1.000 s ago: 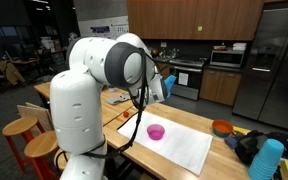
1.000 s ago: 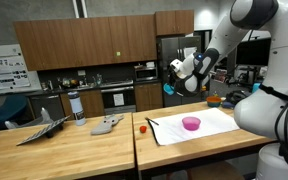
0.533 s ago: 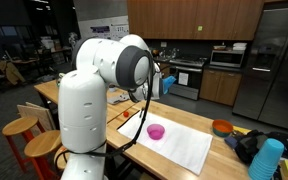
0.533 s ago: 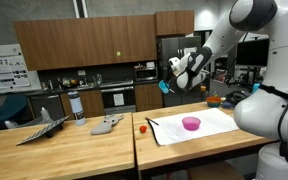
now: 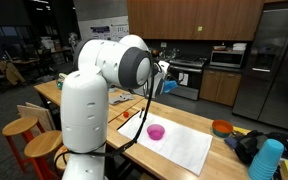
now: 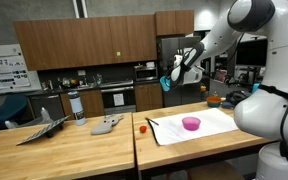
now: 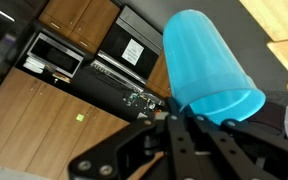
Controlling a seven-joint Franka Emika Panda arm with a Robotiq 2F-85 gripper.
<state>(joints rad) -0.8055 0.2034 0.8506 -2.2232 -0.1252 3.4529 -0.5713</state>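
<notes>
Swung higher since a second ago, with the gripper [image 6: 173, 77] pinched narrow on the rim of the translucent light-blue plastic cup [image 7: 208, 68], aloft and tilted, well above the wooden table [image 6: 84, 150]. Picked up and lifted, by the look of it; not yet set down anywhere.

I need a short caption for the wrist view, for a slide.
Gripper shut on the rim of a blue cup, with a kitchen oven and wooden cabinets behind.

The arm [image 5: 89, 95] is glossy white, built of fat rounded shells, with a dark grey disc [image 5: 134, 68] capping the big joint. A black cable [image 5: 137, 118] hangs off it. The end effector [image 7: 179, 108] is black, with slim linked fingers.
</notes>
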